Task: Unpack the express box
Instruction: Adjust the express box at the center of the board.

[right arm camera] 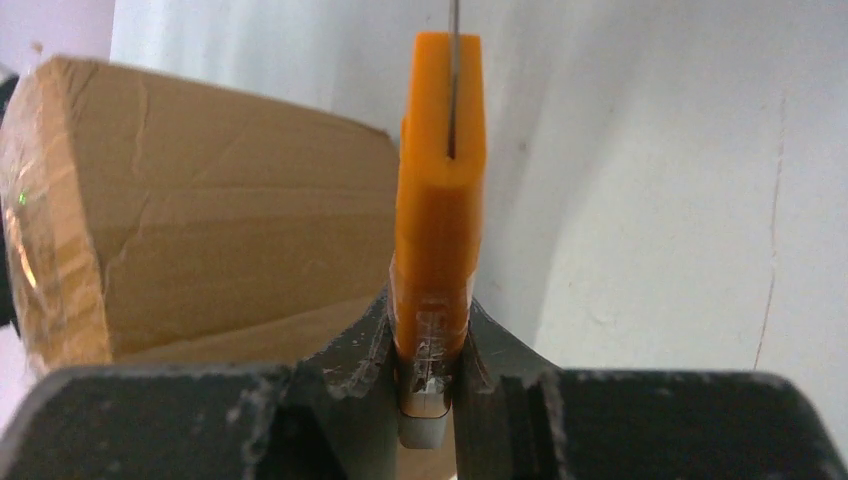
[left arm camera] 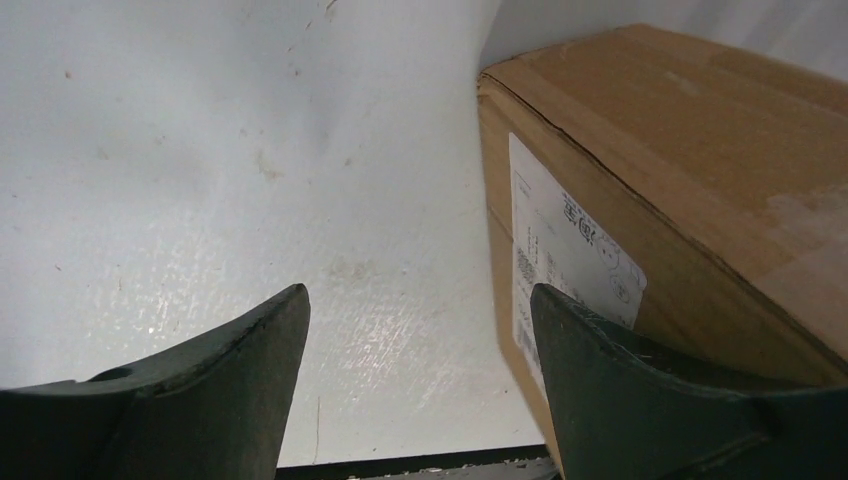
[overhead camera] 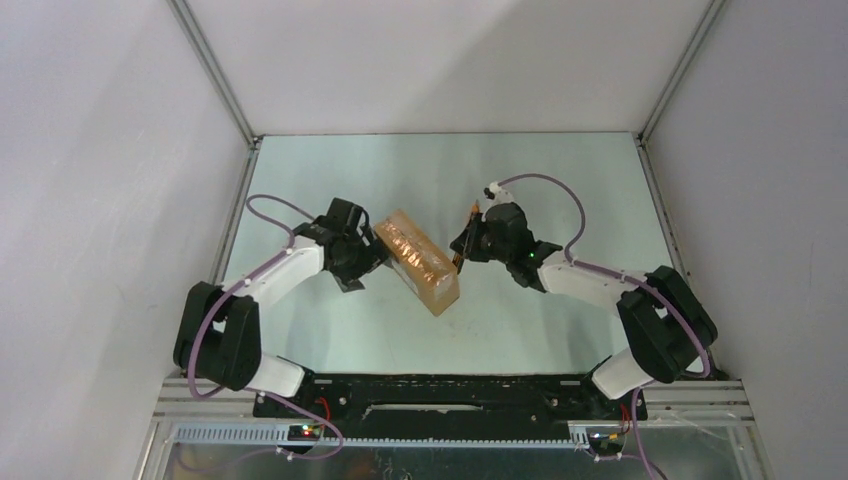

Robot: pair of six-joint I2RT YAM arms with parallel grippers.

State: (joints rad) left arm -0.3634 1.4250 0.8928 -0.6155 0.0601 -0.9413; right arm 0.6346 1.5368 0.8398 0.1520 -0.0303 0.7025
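The express box point(overhead camera: 417, 262), brown cardboard with shiny tape along its top, lies at an angle in the middle of the table. My left gripper point(overhead camera: 365, 262) is at its left side, open. In the left wrist view the gripper point(left arm camera: 420, 295) has only bare table between its fingers, and its right finger point(left arm camera: 620, 390) is close against the box point(left arm camera: 680, 150) face with the white label point(left arm camera: 570, 250). My right gripper point(overhead camera: 465, 243) is at the box's right side, shut on an orange utility knife point(right arm camera: 440, 180). The knife's thin blade points away, beside the box point(right arm camera: 220, 230).
White enclosure walls point(overhead camera: 120, 150) stand on the left, right and back of the pale table point(overhead camera: 560, 190). The black base rail point(overhead camera: 450, 395) of the arms runs along the near edge.
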